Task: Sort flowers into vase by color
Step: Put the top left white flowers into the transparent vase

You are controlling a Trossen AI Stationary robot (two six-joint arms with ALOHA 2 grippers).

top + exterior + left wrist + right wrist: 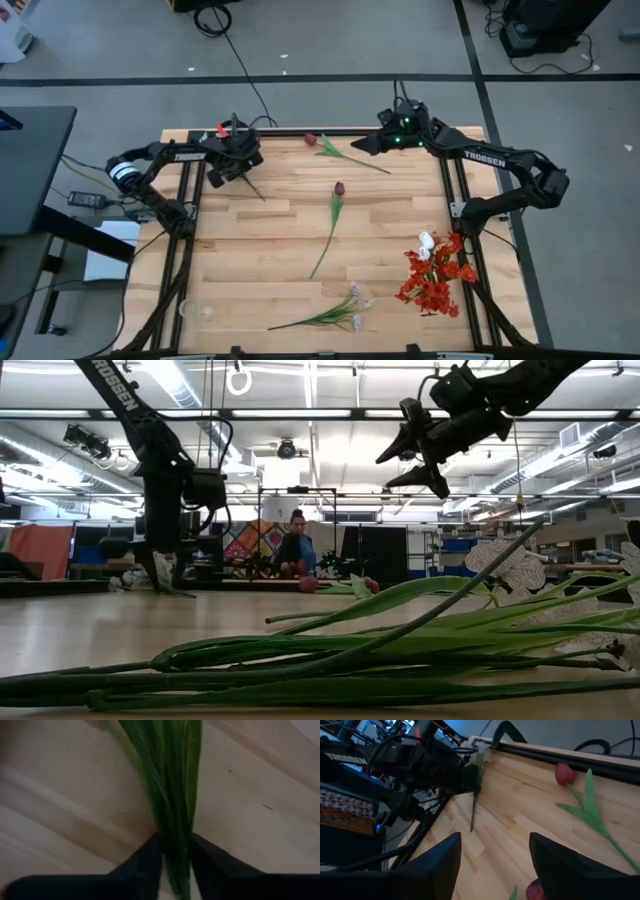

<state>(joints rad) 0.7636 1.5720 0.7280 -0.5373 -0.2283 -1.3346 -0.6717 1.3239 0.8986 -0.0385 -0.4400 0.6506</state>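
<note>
My left gripper (237, 165) is over the table's far left part, shut on a green-stemmed flower (474, 795) with a pale bloom (482, 756) above the fingers. My right gripper (366, 144) hangs open, raised over the far right part (415, 455). A maroon tulip (310, 140) lies just beside it near the far edge. A second maroon tulip (339, 188) lies mid-table, stem toward the near edge. White blossom sprays (345, 308) lie at the near edge. Red blooms (435, 282) and a white tulip (427, 243) lie near the right edge. My left gripper pinches the flower's leafy green stem (175, 827) between its two fingers (145, 862), which lie across it. The flower stands tilted. Its bloom is above the fingers and its bare stem slants down below them, its end (262, 198) at the table.
Black frame rails (450, 190) run along the table's left, right and far edges. A small clear glass object (205, 312) stands by the near left corner. Bare wood lies left of the mid-table tulip. A person (298, 548) sits in the room beyond the table.
</note>
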